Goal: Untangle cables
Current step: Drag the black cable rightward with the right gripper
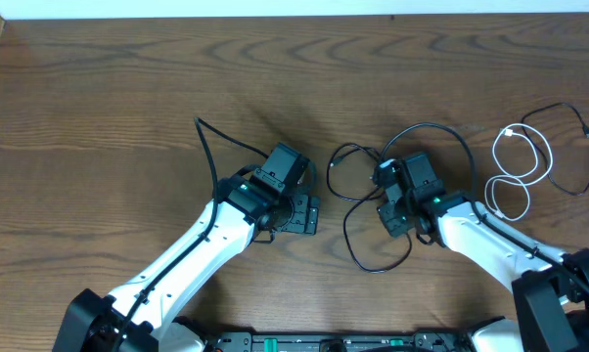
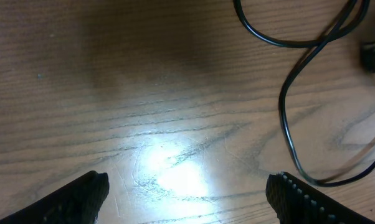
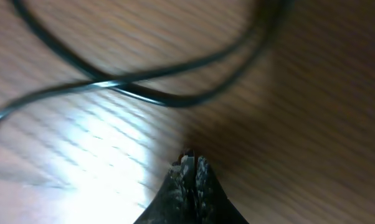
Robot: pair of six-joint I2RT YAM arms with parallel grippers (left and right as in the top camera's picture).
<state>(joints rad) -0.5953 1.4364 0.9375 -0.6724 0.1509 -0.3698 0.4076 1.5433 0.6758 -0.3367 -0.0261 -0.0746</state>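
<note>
A thin black cable lies in a wide loop on the wooden table, curving round my right gripper and down to the front. In the right wrist view the gripper is shut with nothing visible between the fingers, and the blurred black cable crosses itself just beyond the tips. My left gripper is open and empty; in the left wrist view its fingers are spread wide, with the black cable to the upper right. A white cable lies looped at the right. Another black cable lies beyond it.
A thicker black wire runs along the left arm to its gripper. The table's back edge meets a white wall. Bare wood lies to the left.
</note>
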